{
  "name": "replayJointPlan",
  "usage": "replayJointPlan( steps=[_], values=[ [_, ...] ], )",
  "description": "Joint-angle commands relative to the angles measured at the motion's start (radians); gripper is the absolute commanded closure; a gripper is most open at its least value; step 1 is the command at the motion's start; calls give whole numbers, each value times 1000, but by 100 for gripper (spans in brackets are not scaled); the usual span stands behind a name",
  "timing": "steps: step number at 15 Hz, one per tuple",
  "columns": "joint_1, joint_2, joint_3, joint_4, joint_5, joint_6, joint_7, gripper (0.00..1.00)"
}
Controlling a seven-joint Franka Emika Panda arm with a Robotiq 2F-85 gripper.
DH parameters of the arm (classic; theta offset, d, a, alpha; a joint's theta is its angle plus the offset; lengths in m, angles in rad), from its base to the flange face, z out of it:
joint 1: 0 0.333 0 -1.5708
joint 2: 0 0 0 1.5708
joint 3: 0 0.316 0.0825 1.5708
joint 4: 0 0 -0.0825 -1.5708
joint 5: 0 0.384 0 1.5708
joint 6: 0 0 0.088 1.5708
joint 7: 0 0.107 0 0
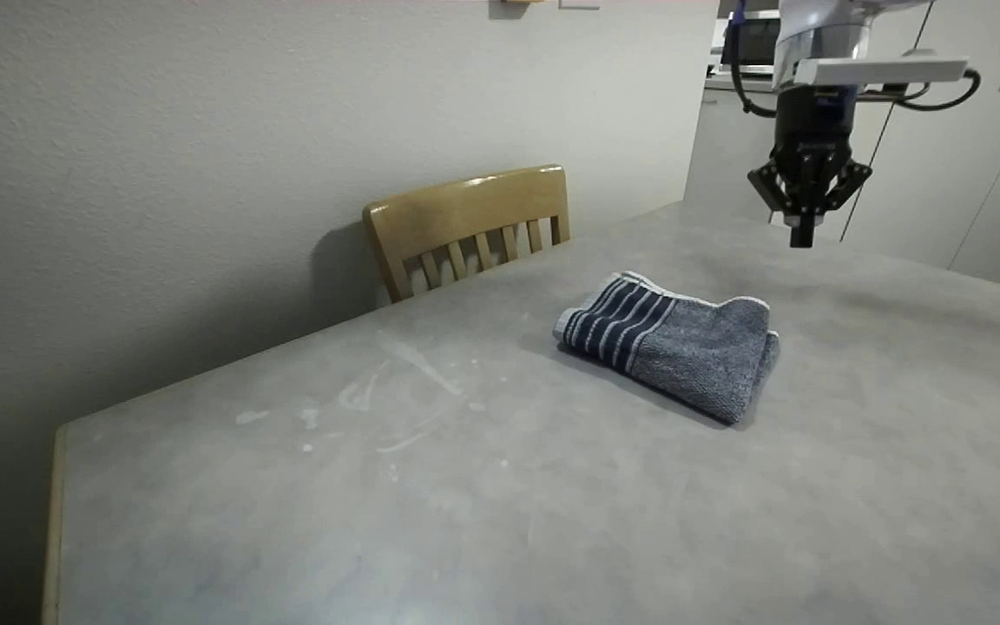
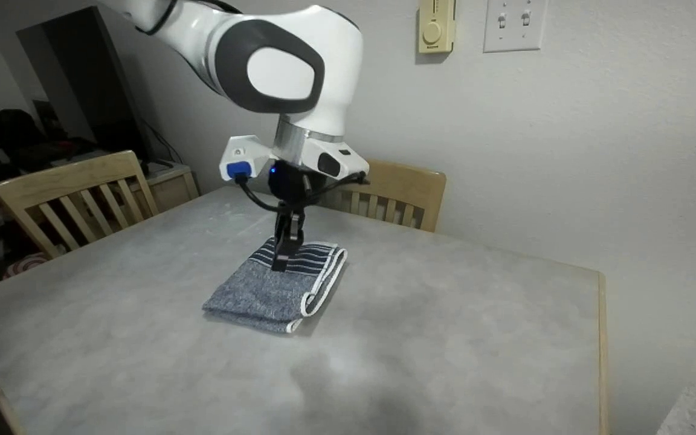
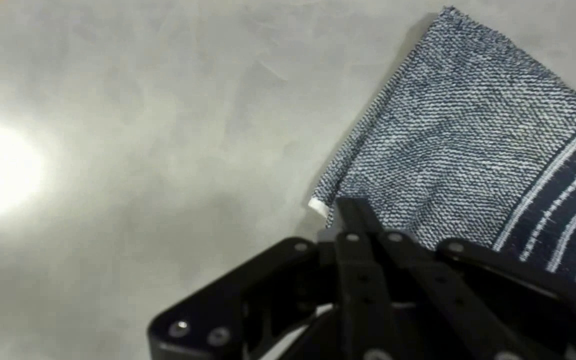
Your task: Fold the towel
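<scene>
Folded towel [image 1: 674, 351] lay on your worktop [image 1: 378, 529]

You saw its blue-grey heathered terry layered in a thick, uneven four-sided shape, the nubby weave plain in the wrist view. Pale stripes crossed a dark band at one end; white edging looped along the layered side. The mottled grey worktop spread beneath. Your black, angular tool [image 1: 802, 233] hung above it, apart from the towel, its tips pressed narrowly together.
</scene>
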Motion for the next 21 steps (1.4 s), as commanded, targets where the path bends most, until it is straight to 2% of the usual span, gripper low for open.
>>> replayJointPlan(
  steps=[1,4,7,10,11,21],
  values=[
    [13,-140,-15,-101,-120,55,-36,100],
    [7,-181,-6,-86,-200,51,-71,100],
    [8,-211,11,-78,-229,59,-125,100],
    [7,-228,32,-76,-210,79,-179,100],
    [4,-200,24,-46,-211,49,-140,99],
    [7,-208,34,-46,-210,56,-156,99]
  ],
)
